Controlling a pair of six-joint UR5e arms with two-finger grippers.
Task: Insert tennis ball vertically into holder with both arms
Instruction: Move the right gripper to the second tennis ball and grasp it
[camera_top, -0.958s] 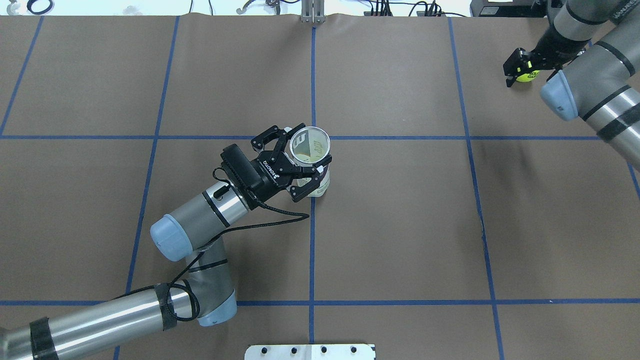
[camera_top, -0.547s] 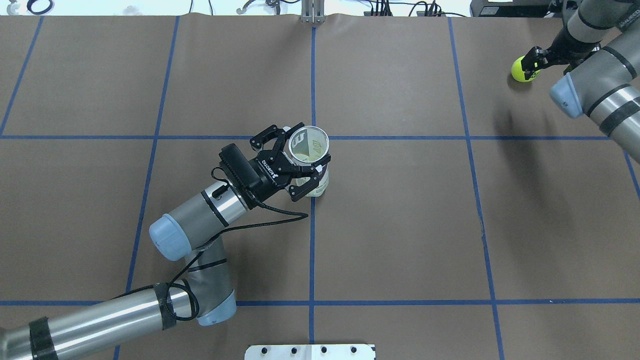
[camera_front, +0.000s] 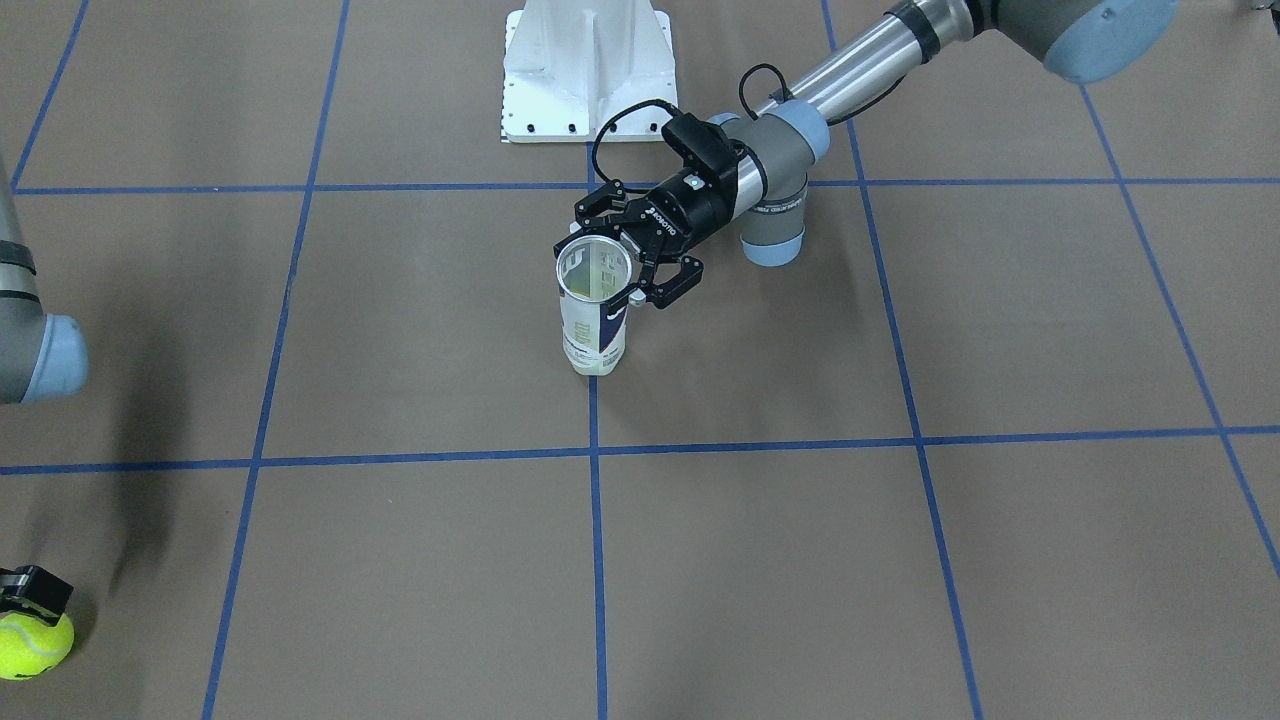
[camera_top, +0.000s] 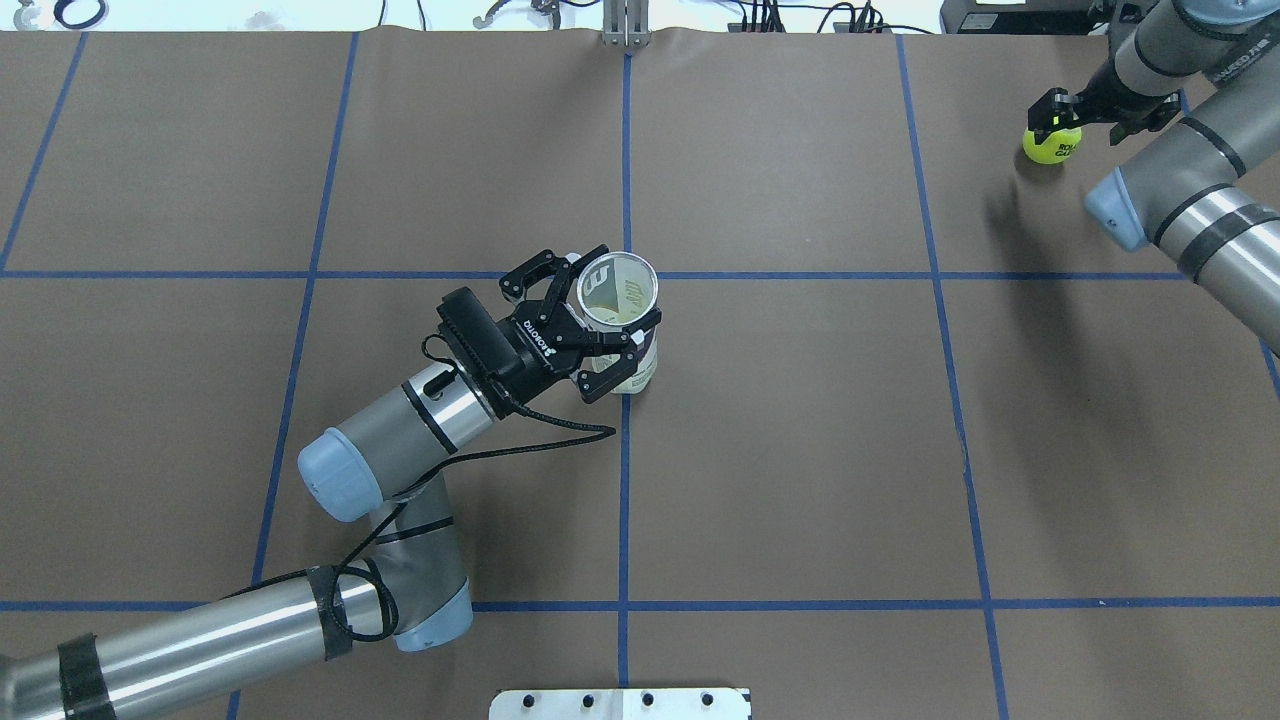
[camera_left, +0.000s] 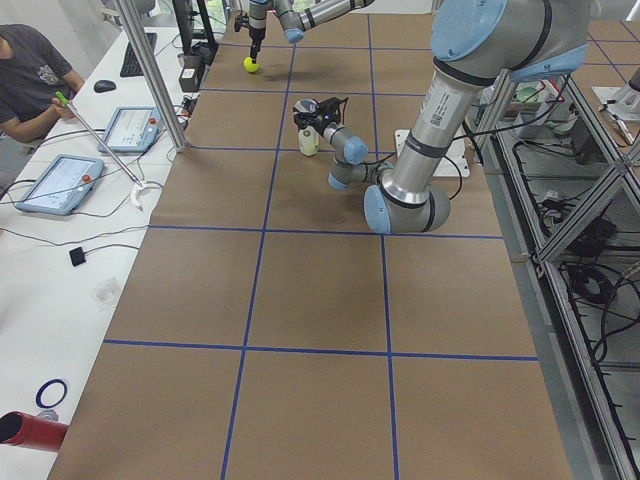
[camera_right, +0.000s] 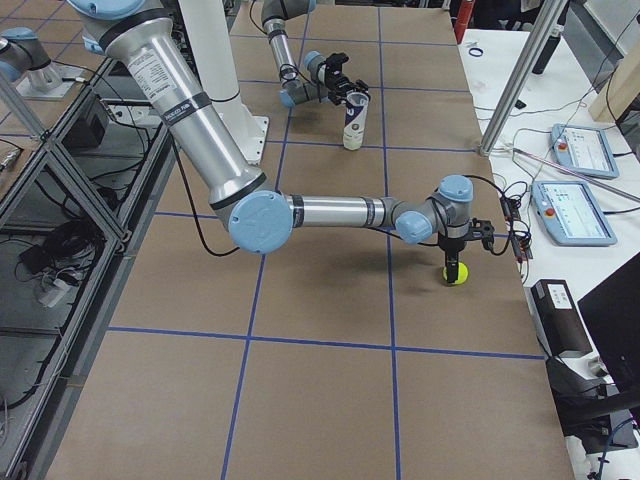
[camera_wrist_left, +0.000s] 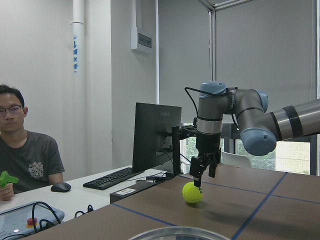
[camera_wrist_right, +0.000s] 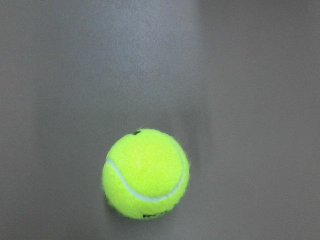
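The holder (camera_top: 636, 368), a clear can with a white and navy label, stands upright at the table's centre, open end up; it also shows in the front-facing view (camera_front: 595, 340). My left gripper (camera_top: 624, 293) is shut on it just below the rim, one finger on each side (camera_front: 598, 270). The yellow tennis ball (camera_top: 1050, 146) lies on the table at the far right corner. My right gripper (camera_wrist_left: 202, 175) points straight down just over the ball (camera_wrist_left: 192, 192), fingers fully open, not holding it. The right wrist view shows only the ball (camera_wrist_right: 146, 173) on the table.
The white pedestal base (camera_front: 585, 70) stands at the robot's edge of the table. Blue tape lines cross the brown table cover. An operator (camera_wrist_left: 27, 150) sits at a side desk with a monitor (camera_wrist_left: 157, 130) beyond the ball's corner.
My right gripper has moved sideways and down to just above the ball. The ball has barely shifted. My left arm and the holder have not moved.
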